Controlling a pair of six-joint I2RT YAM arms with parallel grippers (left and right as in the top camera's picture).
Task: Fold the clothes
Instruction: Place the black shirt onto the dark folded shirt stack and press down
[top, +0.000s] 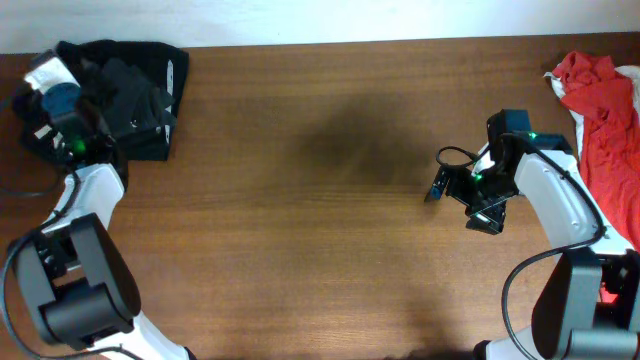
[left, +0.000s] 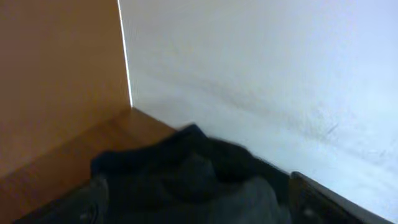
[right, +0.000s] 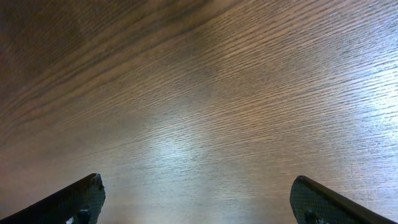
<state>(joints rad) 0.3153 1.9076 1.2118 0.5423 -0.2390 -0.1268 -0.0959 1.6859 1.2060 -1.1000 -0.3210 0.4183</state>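
A bundled dark garment (top: 135, 95) lies at the tabletop's (top: 330, 220) far-left corner; a crumpled red garment (top: 600, 110) lies along its right edge.

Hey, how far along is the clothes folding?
Looks partly done: dark clothes sit piled in the far left corner. In hand: nothing; the left gripper is open above them, the right gripper open over bare table. Left: the red garment lies crumpled at the right edge.

You are getting bare tabletop (top: 330, 200) across the middle; dark clothes (top: 130, 90) are filling the far left corner, red cloth (top: 600, 110) is crowding the right edge
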